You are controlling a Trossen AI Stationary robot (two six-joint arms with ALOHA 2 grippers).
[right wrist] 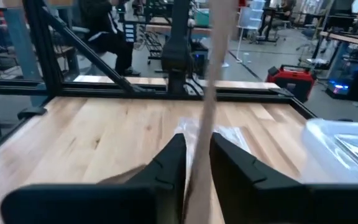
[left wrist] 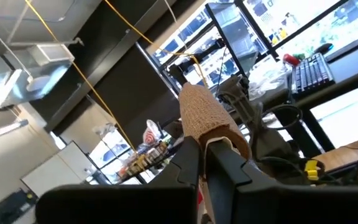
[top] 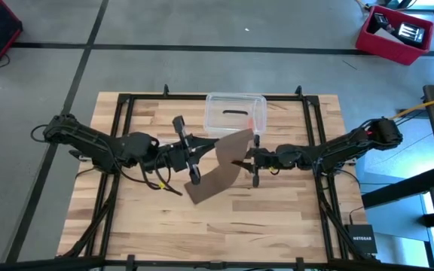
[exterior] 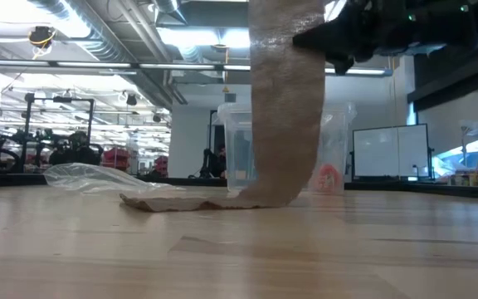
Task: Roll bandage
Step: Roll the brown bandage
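Note:
The bandage (top: 224, 162) is a brown strip hanging from high up down to the table; its lower end (exterior: 164, 202) lies flat on the wood. My left gripper (left wrist: 209, 149) is raised above the table's middle (top: 208, 148), shut on the strip's upper end. My right gripper (right wrist: 197, 155) comes level from the table's right (top: 246, 159), its fingers closed in on the hanging strip partway down. In the low view its dark shape (exterior: 338, 37) meets the strip's edge near the top. My left gripper pinches the bandage's upper end (left wrist: 207, 127) between its two fingers; a short stub of fabric sticks out past the fingertips. The strip hangs below it, slanting down to the table. My right gripper has the hanging strip (right wrist: 202, 134) edge-on between its two fingers, one on each flat face. It comes level from the table's right, across the strip. The strip runs upright through the hold, its lower end on the table.
A clear plastic box (top: 236, 113) stands at the far middle of the table, just behind the strip. A crumpled clear plastic bag (exterior: 98, 177) lies on the table to the left in the low view. A black frame (top: 119, 113) runs along the table's edges.

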